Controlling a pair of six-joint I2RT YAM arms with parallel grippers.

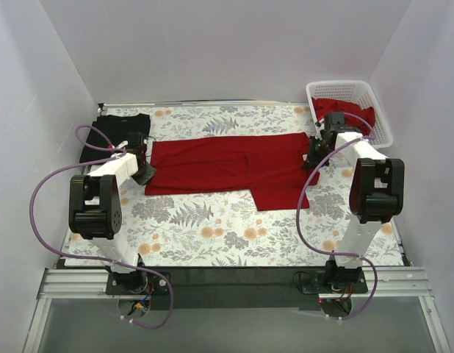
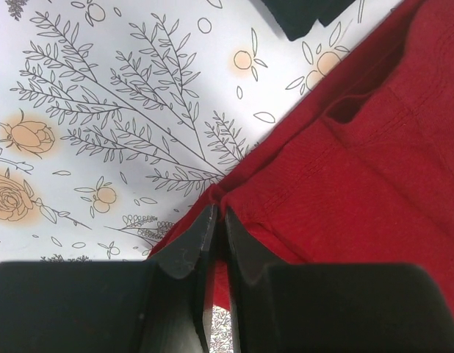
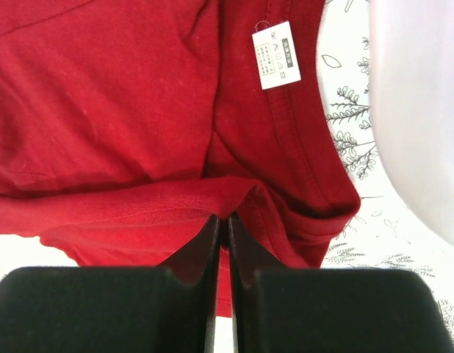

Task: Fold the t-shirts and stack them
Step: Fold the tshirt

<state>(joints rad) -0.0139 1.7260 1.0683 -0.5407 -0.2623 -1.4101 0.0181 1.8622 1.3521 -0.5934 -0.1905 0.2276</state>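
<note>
A red t-shirt lies spread across the middle of the floral cloth, one sleeve hanging toward the front at the right. My left gripper is slightly open at its left edge; in the left wrist view the gripper straddles the red hem. My right gripper is shut on the shirt's right end; in the right wrist view the gripper pinches a red fold below the collar, beside the white neck label. A black t-shirt lies folded at the back left. Another red t-shirt lies in the basket.
A white lattice basket stands at the back right corner, close to my right arm. White walls enclose the table on three sides. The floral cloth covers the table. A purple cable loops beside each arm.
</note>
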